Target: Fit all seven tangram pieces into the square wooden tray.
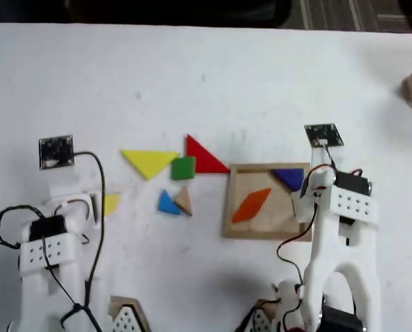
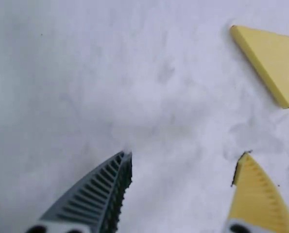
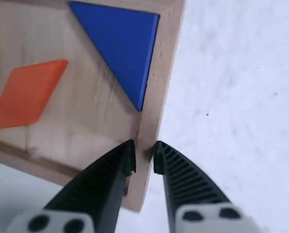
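Between right gripper (image 3: pixel 143 150) jaws, tray (image 3: pixel 162 82) wall was clamped; left gripper (image 2: pixel 185 158) hung open, empty. Ahead, 2 pieces (image 3: pixel 120 43) were seated; 5 lay outside.

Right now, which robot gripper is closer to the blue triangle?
Right. The right gripper pinches the tray wall just beside the blue triangle; the left gripper sits open far across the table, by a yellow piece.

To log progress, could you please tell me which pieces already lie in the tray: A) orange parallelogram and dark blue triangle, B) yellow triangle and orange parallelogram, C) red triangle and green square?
A: the orange parallelogram and dark blue triangle lie inside the tray.
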